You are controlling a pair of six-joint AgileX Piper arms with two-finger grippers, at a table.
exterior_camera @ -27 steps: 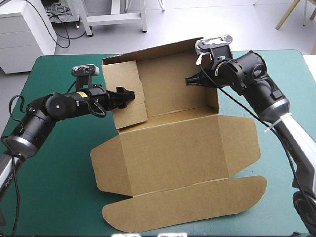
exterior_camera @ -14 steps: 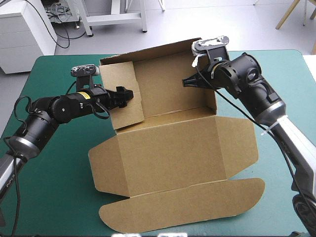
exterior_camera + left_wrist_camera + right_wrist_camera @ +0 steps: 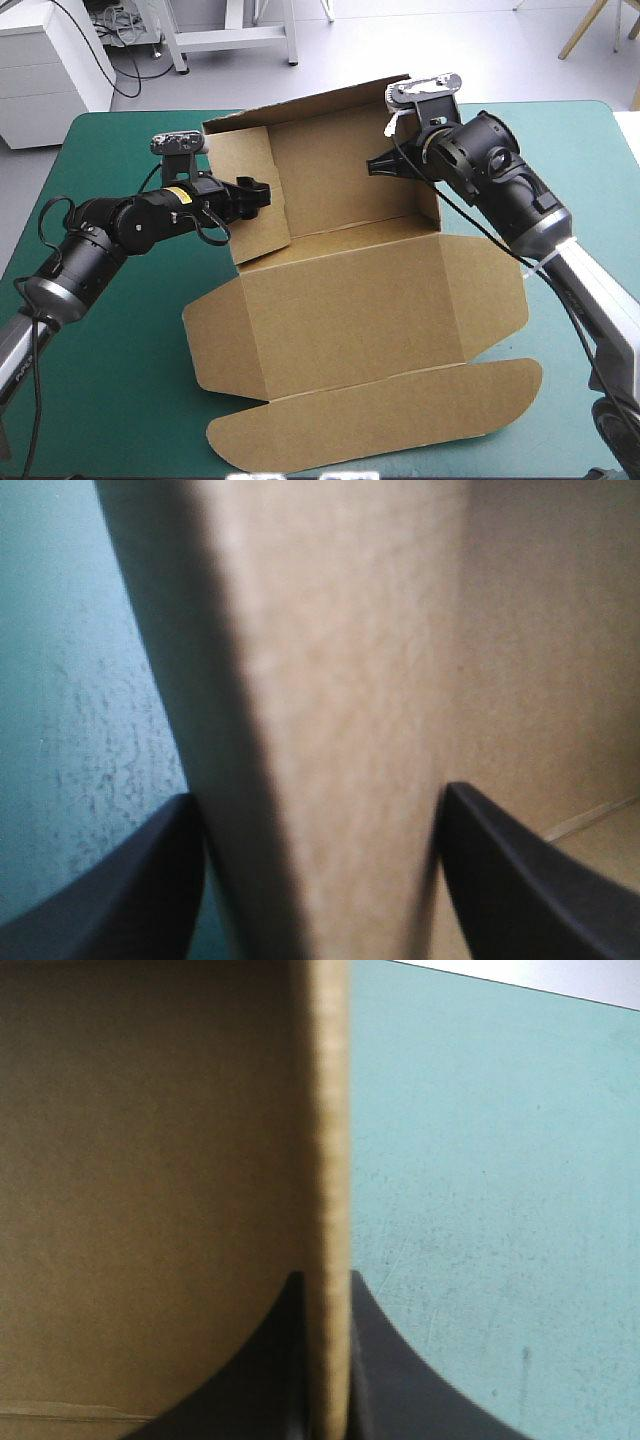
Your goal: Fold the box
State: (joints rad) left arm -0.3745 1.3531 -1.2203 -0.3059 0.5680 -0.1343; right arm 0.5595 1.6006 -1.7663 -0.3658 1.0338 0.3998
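The brown box point(image 3: 350, 300) lies mid-table with its back wall and both end flaps raised; the lid and front flaps stay flat. My left gripper point(image 3: 258, 190) stands open astride the upright left end flap point(image 3: 250, 170). In the left wrist view the flap point(image 3: 340, 680) fills the wide gap between the black fingers point(image 3: 140, 880). My right gripper point(image 3: 382, 165) is shut on the box's right end wall point(image 3: 425, 175), near its top. In the right wrist view that board edge point(image 3: 328, 1110) is pinched between the two fingers point(image 3: 275, 1360), with the box's inside to one side.
The teal-green cover point(image 3: 110, 380) is bare to the left of the box and to its right point(image 3: 580, 150). The rounded front flap point(image 3: 380, 415) reaches close to the table's near edge.
The right gripper has barely moved and still holds the right end wall. The left gripper has shifted slightly along the left flap, and the whole sheet has jogged sideways and back.
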